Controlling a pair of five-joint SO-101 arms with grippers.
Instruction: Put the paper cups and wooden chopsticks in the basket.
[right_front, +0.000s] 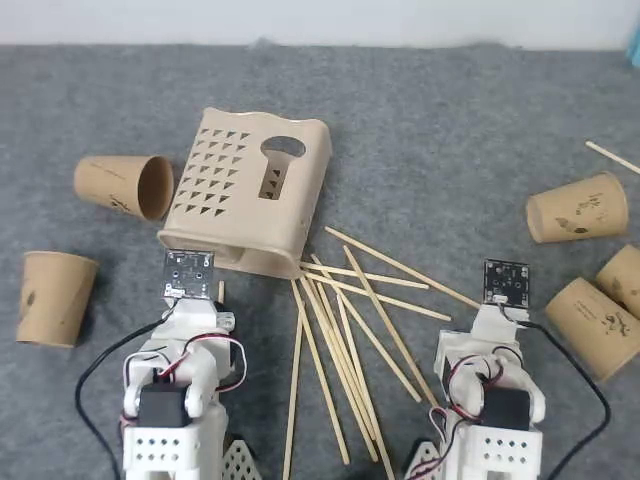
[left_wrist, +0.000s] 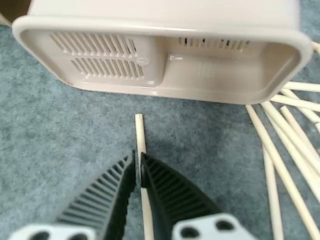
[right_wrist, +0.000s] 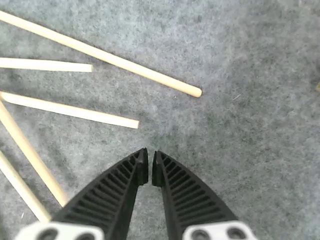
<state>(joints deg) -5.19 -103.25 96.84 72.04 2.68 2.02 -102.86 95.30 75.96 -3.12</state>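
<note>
The beige basket (right_front: 248, 190) lies on its side, its open mouth (left_wrist: 160, 65) facing my left arm. My left gripper (left_wrist: 138, 159) is shut on a wooden chopstick (left_wrist: 139, 131), whose tip points at the mouth a short way off. More chopsticks (right_front: 345, 330) lie fanned on the carpet between the arms. My right gripper (right_wrist: 150, 154) is slightly open with nothing in it, just above bare carpet near several chopstick ends (right_wrist: 115, 120). Two paper cups (right_front: 125, 186) (right_front: 55, 298) lie left of the basket; three more (right_front: 577, 208) lie at the right.
Grey carpet covers the table. One stray chopstick (right_front: 612, 157) lies at the far right edge. Cups (right_front: 600, 325) lie close beside my right arm (right_front: 490, 380). Open carpet stretches behind the basket.
</note>
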